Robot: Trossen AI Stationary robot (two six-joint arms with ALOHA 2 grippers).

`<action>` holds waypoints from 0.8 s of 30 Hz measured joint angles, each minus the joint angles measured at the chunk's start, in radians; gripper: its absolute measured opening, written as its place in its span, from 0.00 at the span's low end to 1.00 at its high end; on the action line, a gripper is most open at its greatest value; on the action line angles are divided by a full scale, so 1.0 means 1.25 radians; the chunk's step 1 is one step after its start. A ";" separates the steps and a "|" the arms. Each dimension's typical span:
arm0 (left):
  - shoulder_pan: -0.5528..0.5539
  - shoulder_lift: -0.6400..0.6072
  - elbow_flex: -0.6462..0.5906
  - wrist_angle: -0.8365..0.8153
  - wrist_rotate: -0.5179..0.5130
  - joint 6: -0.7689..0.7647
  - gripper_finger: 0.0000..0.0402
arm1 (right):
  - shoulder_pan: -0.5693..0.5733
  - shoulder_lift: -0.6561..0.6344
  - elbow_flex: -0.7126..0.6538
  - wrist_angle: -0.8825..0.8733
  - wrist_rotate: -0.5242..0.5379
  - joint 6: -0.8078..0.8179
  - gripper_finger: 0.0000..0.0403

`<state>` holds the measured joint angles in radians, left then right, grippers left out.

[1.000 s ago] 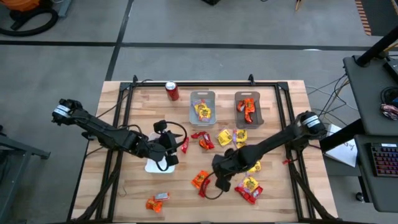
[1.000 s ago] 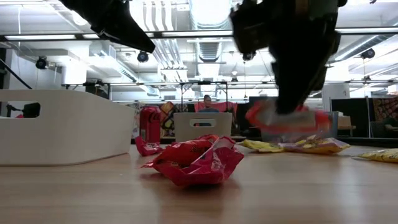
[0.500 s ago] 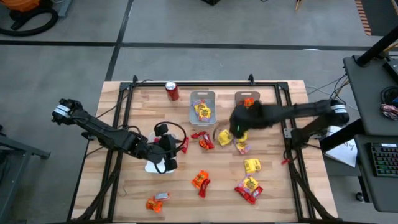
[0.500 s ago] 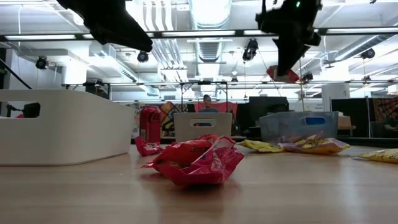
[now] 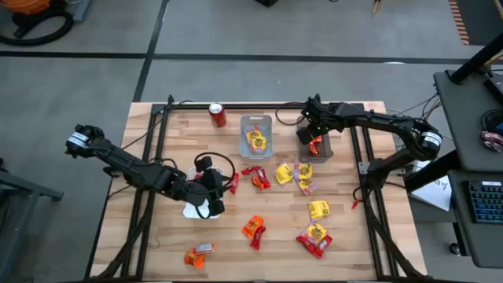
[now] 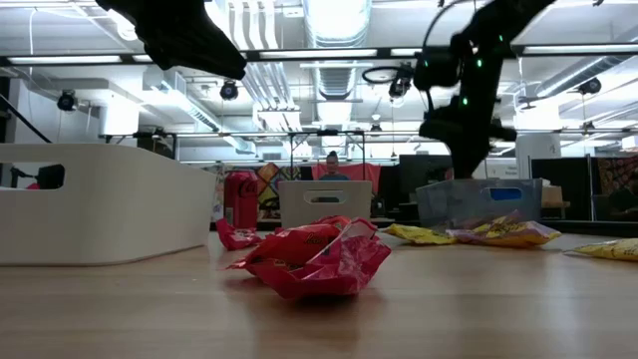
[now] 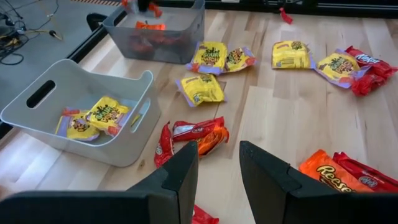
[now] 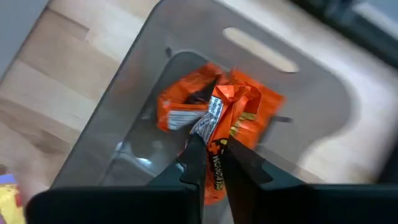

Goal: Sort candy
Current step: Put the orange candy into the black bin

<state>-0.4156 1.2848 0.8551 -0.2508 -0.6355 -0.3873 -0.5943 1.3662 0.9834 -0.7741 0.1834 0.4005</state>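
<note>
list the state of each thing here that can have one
right gripper: over the grey tray, fingers pinching an orange packet
orange packet: held, hanging into the grey tray
grey tray: upright, orange candy inside
light tray: upright, yellow candy inside
white tray: upright, contents hidden
soda can: upright
left gripper: open, empty, above the table
loose candy: scattered on the table, unsorted

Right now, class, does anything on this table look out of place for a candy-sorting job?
Yes: a red soda can stands upright near the table's far edge, left of the tray of yellow candy. It is no wrapped packet, so it belongs to none of the colour piles.
</note>
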 joint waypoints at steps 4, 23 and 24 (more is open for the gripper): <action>0.000 0.000 0.000 0.000 0.000 -0.006 0.26 | -0.022 0.010 -0.051 0.056 -0.044 -0.021 0.19; -0.032 0.015 0.139 -0.209 0.188 -0.174 0.26 | 0.115 -0.069 0.018 0.064 -0.098 -0.038 0.34; -0.042 0.020 0.150 -0.230 0.188 -0.185 0.26 | 0.137 -0.078 0.020 0.064 -0.097 -0.032 0.34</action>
<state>-0.4680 1.3101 1.0421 -0.5381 -0.4001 -0.6182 -0.4226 1.2683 1.0088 -0.6937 0.0620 0.3603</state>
